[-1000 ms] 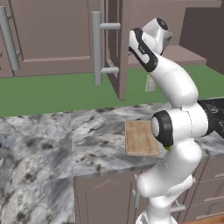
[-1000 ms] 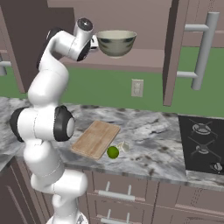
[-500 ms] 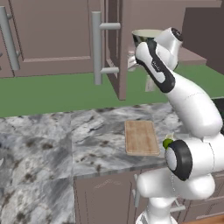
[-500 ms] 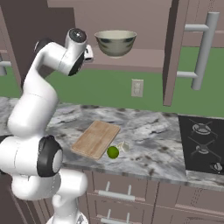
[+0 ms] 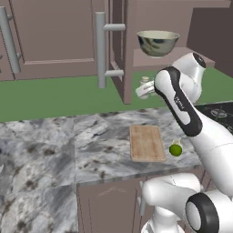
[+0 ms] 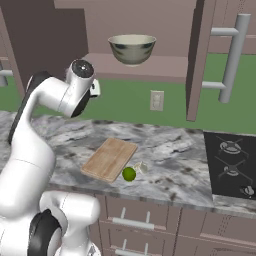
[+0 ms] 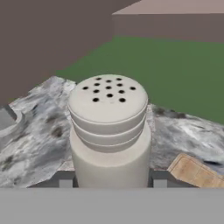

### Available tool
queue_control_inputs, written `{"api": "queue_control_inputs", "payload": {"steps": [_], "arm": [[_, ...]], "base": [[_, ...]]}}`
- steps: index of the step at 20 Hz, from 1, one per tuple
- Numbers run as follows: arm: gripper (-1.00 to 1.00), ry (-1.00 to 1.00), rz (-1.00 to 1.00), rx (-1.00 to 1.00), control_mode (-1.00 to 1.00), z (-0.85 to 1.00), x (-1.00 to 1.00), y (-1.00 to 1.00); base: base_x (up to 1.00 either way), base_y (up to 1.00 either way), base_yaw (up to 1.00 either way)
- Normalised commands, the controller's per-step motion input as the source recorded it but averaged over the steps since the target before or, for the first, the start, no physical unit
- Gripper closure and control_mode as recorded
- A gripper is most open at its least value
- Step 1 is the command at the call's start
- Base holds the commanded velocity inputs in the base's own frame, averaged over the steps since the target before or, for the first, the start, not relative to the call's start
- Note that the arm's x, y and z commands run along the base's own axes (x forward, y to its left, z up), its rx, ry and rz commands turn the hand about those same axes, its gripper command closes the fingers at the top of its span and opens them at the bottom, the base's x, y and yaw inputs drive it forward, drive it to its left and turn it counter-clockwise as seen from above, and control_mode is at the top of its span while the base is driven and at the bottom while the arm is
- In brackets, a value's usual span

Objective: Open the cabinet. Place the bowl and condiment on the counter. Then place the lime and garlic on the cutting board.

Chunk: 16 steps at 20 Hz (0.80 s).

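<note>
In hand view, claw (image 7: pixel 112 181) grips condiment (image 7: pixel 109 131); base views show bowl (image 5: pixel 157 43).

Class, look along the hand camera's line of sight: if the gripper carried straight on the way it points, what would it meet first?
Beyond the condiment between its fingers, the gripper would probably reach the marble counter first; depth is uncertain.
</note>
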Motion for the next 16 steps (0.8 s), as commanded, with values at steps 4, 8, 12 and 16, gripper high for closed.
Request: {"api": "queue_control_inputs", "payload": {"steps": [4, 8, 12, 16], "arm": [[1.0, 0.2, 0.06, 0.04, -1.0, -0.82, -0.17, -0.14], [1.0, 0.17, 0.12, 0.0, -1.0, -0.84, 0.03, -0.02], [1.0, 0.1, 0.14, -0.01, -1.0, -0.73, 0.26, 0.04], [1.0, 0.07, 0.12, -0.07, -1.0, -0.77, 0.55, 0.28]], "base": [[0.0, 0.0, 0.0], [0.0, 0.0, 0.0], [0.0, 0.0, 0.0], [0.0, 0.0, 0.0]]}}
